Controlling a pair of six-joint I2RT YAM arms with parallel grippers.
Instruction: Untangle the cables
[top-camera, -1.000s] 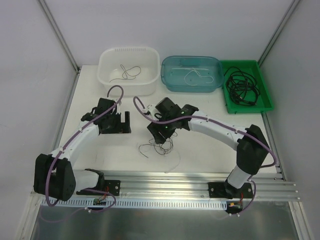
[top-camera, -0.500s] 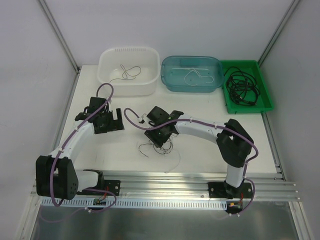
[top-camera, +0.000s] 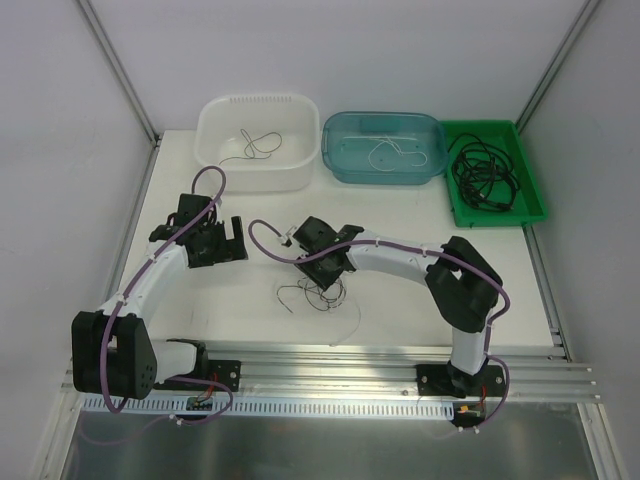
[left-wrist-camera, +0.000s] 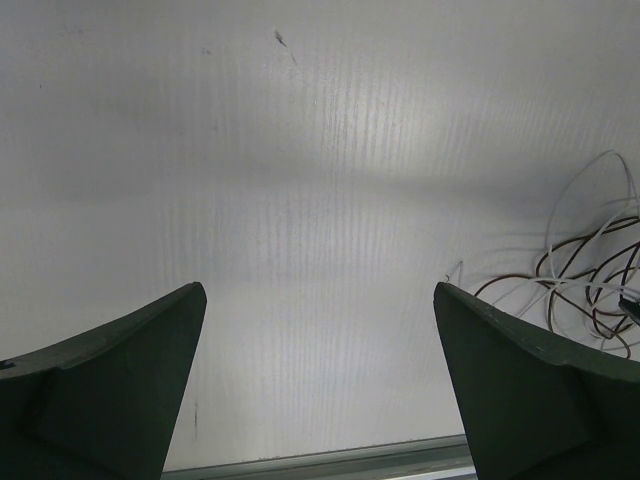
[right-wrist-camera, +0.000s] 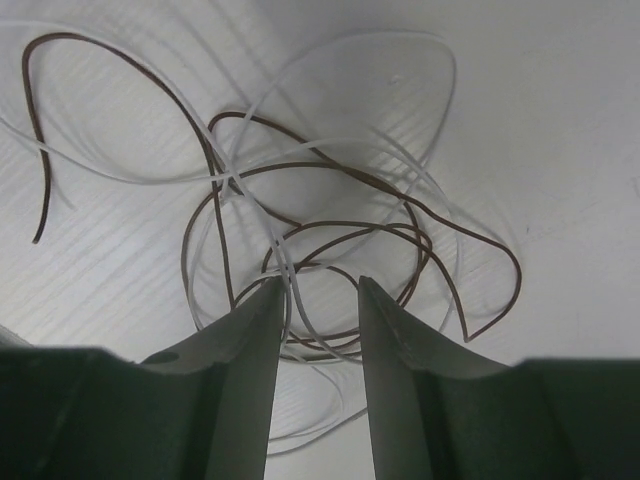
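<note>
- White table in pale-walled booth, top ext view; 3 bins along far edge: white tub left, teal tub mid, green tray right.
- Thin looped cable in white tub, white cable in teal tub, black cables bunched in green tray.
- Tangle of thin wires loose on table, centre-front, betw. the two arms, well apart from bins.
- Left gripper off to left of tangle, over bare table, spread wide, nothing in it.
- Right gripper pointing down at top of tangle; jaw gap not readable from this view.
- Left wrist view: left fingers in bottom corners of frame, far apart, only bare table betw. them; part of tangle at right edge, clear of fingers.
- Right wrist view: right fingers partly apart w/ narrow gap, low over tangle.
- Brown wire loops and white wire strands crossing that gap; one white strand along a finger's inner edge; no firm pinch visible.
- Brown + white loops overlapped, lying flat on table beyond fingertips.
</note>
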